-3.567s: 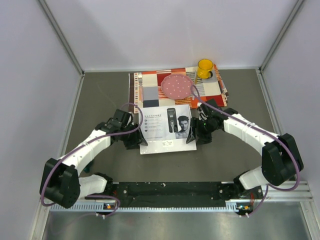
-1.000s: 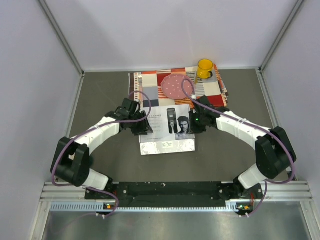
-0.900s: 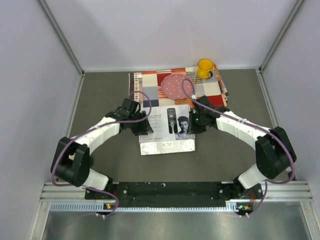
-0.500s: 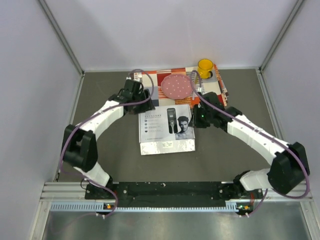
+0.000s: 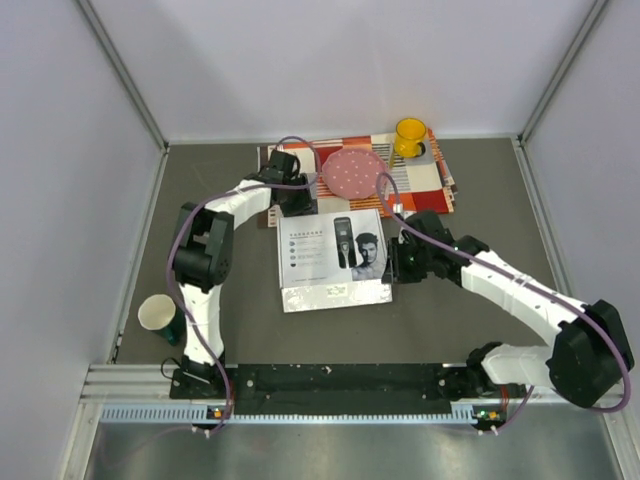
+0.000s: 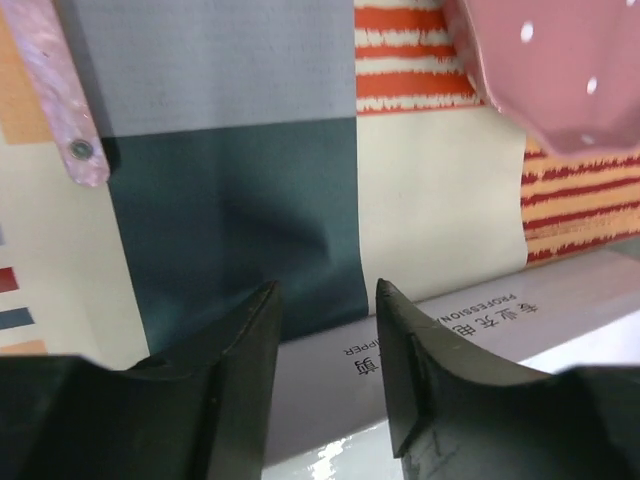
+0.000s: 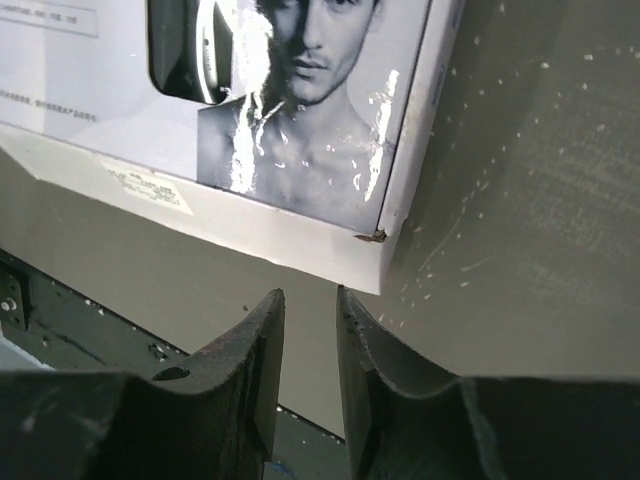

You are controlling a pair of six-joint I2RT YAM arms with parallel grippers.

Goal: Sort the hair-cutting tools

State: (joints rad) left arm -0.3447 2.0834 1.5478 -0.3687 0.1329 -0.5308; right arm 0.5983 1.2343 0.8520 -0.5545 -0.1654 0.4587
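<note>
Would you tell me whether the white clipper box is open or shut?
Shut: the white box lies flat with its printed lid on top; no contents show.

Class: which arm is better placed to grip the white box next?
Probably the right: right gripper faces the near corner of the white box, jaws apart. Left gripper hangs over the placemat beyond it.

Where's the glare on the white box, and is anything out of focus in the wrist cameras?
Right wrist view: white glare streaks cross the printed face on the box, and the right gripper is blurred up close. Left wrist view: the left gripper is dark and soft, the pink plate slightly soft. Top view: the box's near side shines.
</note>
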